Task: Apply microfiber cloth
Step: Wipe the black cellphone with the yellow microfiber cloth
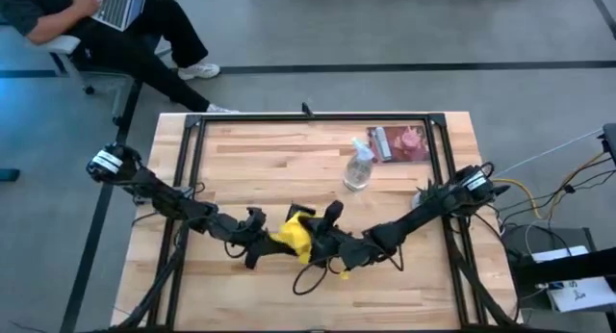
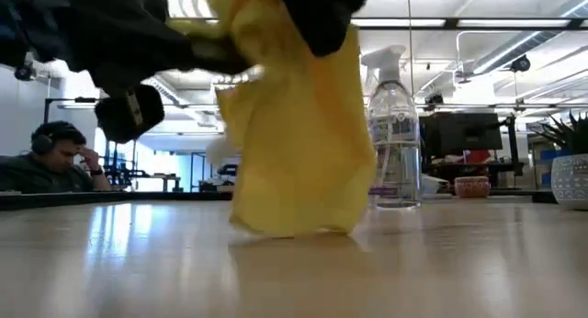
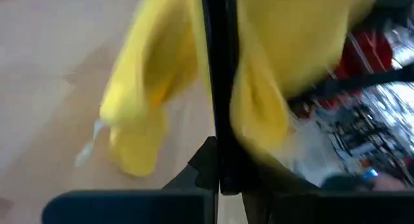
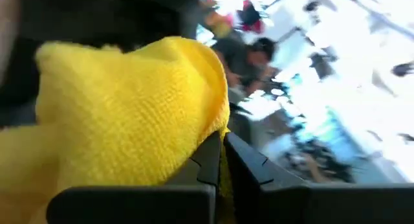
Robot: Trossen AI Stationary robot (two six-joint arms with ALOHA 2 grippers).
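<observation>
The cloth (image 1: pixel 295 235) is held above the table (image 1: pixel 289 150), a little toward 6 o'clock from the table's middle, between the two grippers. In the low view it hangs in loose folds and its lower edge seems to touch the wood. It is judged to be light, soft and limp: it is not expected to keep any shape, and it will drape and swing when it is moved. The fabric looks rough in the right wrist view, so it is probably not slippery, and it is not fragile. A pinch on an edge or a corner fold is judged to be enough; a grip on a thick bunch may open by itself. The left gripper (image 1: pixel 258 239) is seen at 9 o'clock of the cloth, and its fingers (image 3: pixel 213 166) are closed on a black phone, seen edge-on, with the cloth around it. The right gripper (image 1: pixel 332 244) is seen at 3 o'clock of the cloth; its fingers (image 4: pixel 210 156) are nearly closed and yellow fabric is pinched between them. One cloth is counted, two grippers, one bottle (image 1: pixel 358 167) toward 1 o'clock, well apart, and one flat pack (image 1: pixel 398 143) just beyond it. One phone can be found, in the left gripper. One person (image 1: pixel 106 30) is seated beyond the table corner at 10 o'clock.
</observation>
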